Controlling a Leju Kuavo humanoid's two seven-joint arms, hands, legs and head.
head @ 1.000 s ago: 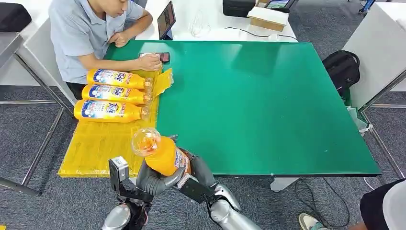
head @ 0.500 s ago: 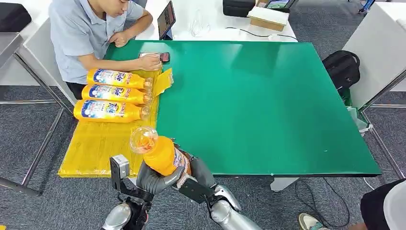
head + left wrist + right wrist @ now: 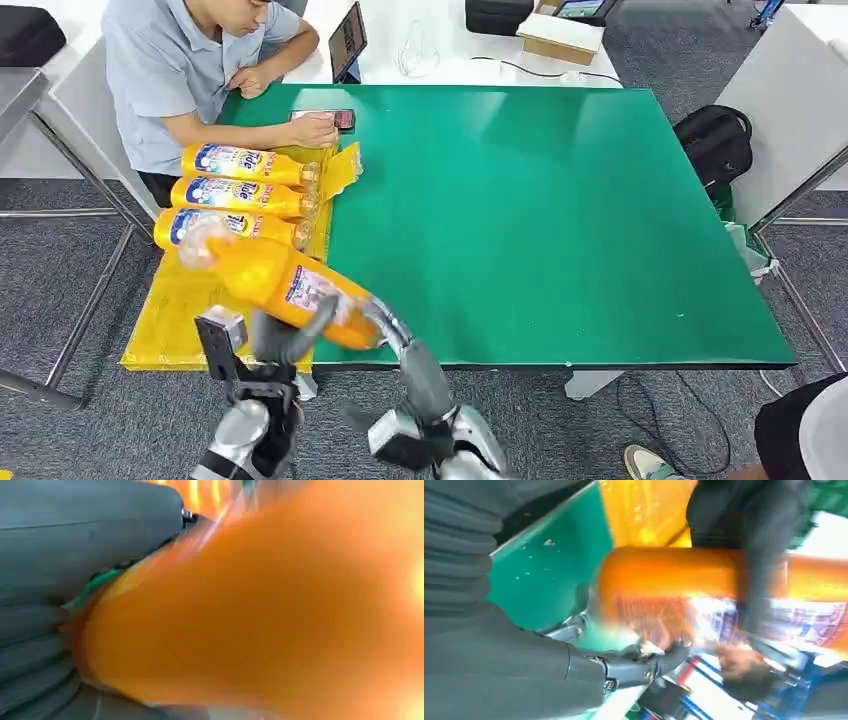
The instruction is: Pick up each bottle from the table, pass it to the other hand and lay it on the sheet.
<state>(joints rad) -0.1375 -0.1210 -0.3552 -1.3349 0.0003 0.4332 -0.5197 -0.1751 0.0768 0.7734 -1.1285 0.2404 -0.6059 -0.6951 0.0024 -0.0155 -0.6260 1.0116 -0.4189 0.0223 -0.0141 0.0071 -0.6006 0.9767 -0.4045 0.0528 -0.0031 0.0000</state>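
Observation:
An orange bottle [image 3: 270, 280] with a blue and white label hangs tilted over the near end of the yellow sheet [image 3: 190, 310], neck up and to the left. My left hand [image 3: 285, 335] grips its middle from below. The bottle [image 3: 275, 605] is a blur against that hand [image 3: 50, 580] in the left wrist view. My right hand [image 3: 385, 320] is at the bottle's base. Its fingertips are at the base end of the bottle [image 3: 664, 575], and blur hides whether it still grips. Three more orange bottles [image 3: 245, 195] lie side by side on the sheet's far half.
The green table [image 3: 540, 220] stretches to the right of the sheet. A person [image 3: 190, 60] sits at the far left corner, one hand [image 3: 315, 128] resting by a phone [image 3: 340, 118]. A black backpack [image 3: 715, 140] stands on the floor at the right.
The bottle has swung from pointing at the camera to leaning left over the sheet. My left hand has moved left with it, and my right arm has stretched up behind its base.

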